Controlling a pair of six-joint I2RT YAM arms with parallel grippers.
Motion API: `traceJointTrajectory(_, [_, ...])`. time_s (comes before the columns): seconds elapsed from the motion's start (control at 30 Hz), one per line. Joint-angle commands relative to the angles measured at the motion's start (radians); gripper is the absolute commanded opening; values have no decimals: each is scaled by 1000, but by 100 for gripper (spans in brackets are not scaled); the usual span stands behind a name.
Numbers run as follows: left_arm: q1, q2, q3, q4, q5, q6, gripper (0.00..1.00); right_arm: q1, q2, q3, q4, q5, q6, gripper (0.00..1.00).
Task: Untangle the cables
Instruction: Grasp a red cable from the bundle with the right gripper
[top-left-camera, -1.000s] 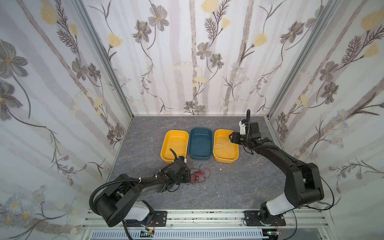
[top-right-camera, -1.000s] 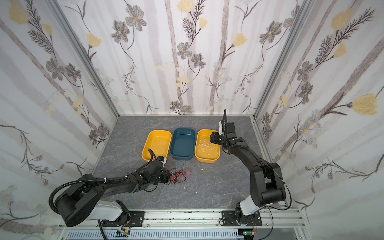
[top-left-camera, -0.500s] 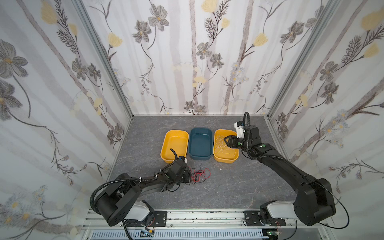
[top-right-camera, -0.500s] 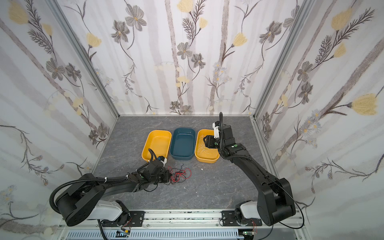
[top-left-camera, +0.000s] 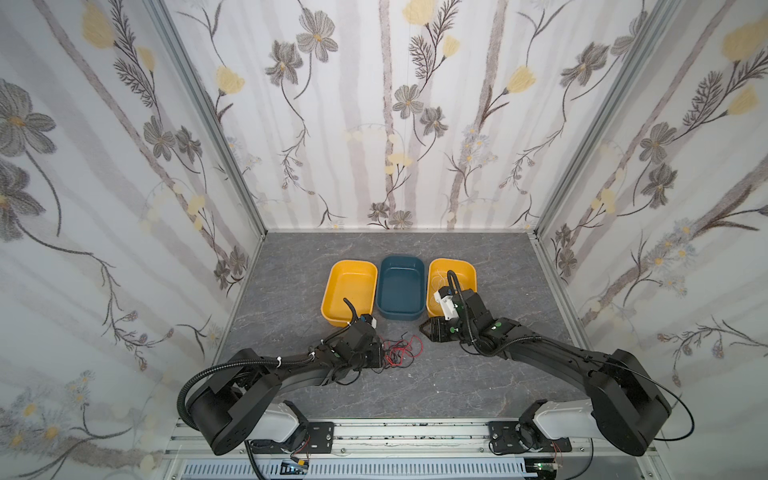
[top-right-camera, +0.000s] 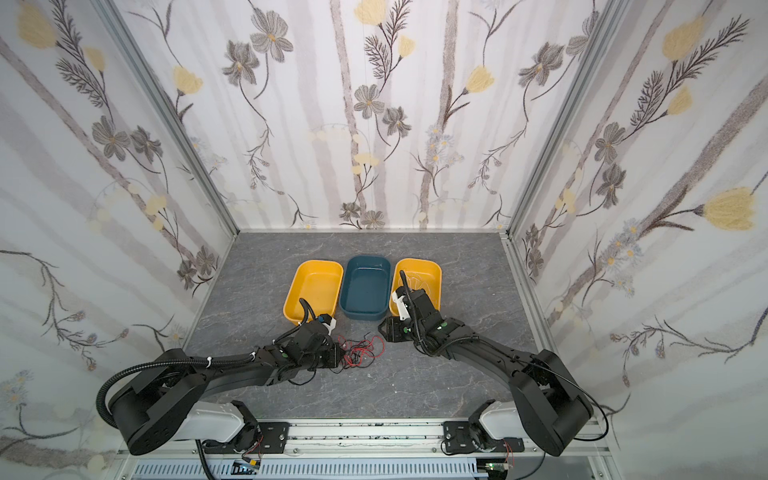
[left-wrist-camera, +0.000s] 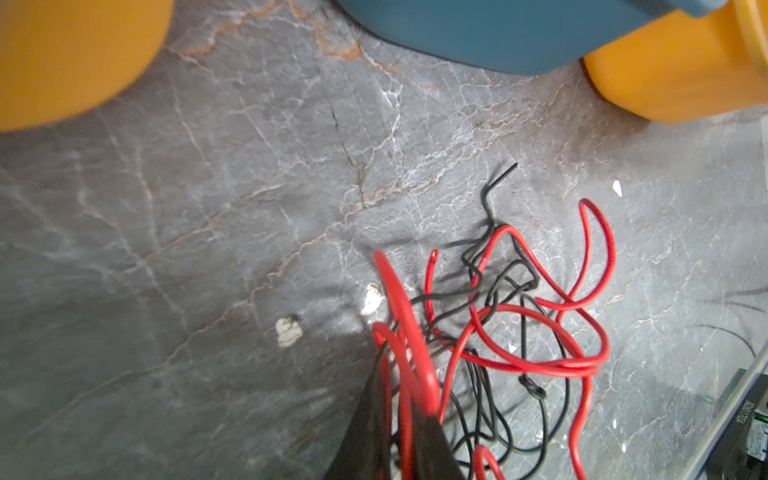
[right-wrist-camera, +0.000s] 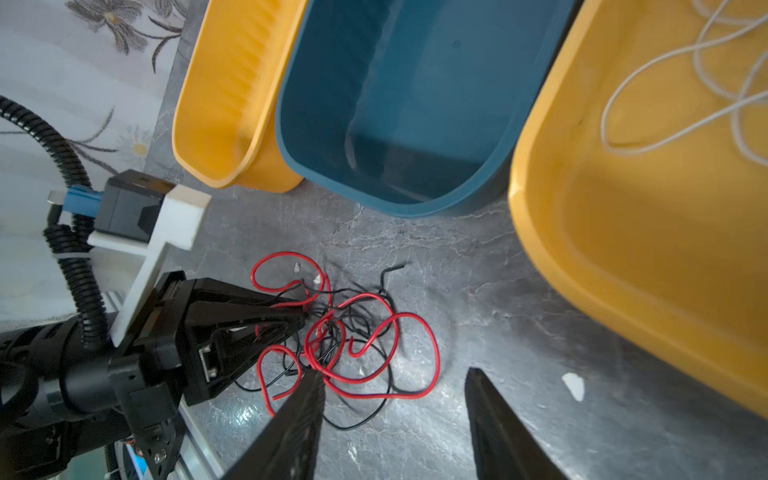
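I'm working in a booth papered with grey and yellow flowers (top-left-camera: 316, 41), with aluminium posts (top-left-camera: 212, 124) in the back corners and a slotted rail (top-left-camera: 415, 432) along the front edge. The floor is a grey marbled mat (top-left-camera: 291, 282) with a few small white chips (left-wrist-camera: 289, 330) on it.

On the left, the left gripper (top-left-camera: 381, 358) lies low on the mat, its jaws nearly together and pinching a red strand at the edge of the red and black cables (top-left-camera: 401, 351). These lie in one loose knot on the mat, in front of the tubs and between my two grippers.

Behind them three tubs stand in a row, touching: a yellow tub (top-left-camera: 348, 262), a blue tub (top-left-camera: 401, 257) and a second yellow tub (top-left-camera: 453, 261). A white cable (right-wrist-camera: 627, 148) lies curled inside the second yellow one.

On the right, the right gripper (top-left-camera: 424, 328) hangs just beside the knot, its jaws apart and holding nothing.
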Motion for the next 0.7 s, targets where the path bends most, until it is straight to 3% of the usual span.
traceJointTrajectory(0.0, [-4, -12, -8, -3, -10, -5, 15, 28, 45, -4, 104, -3, 93, 57])
traceJointTrajectory(0.37, [-16, -12, -7, 0, -15, -8, 15, 105, 224, -18, 292, -54, 271, 51])
traceJointTrajectory(0.47, [-19, -13, -5, 2, -14, -5, 15, 106, 254, -4, 299, -45, 280, 42])
traceJointTrajectory(0.67, [-19, -47, -21, -16, -30, -2, 15, 107, 242, -4, 274, -13, 264, 12])
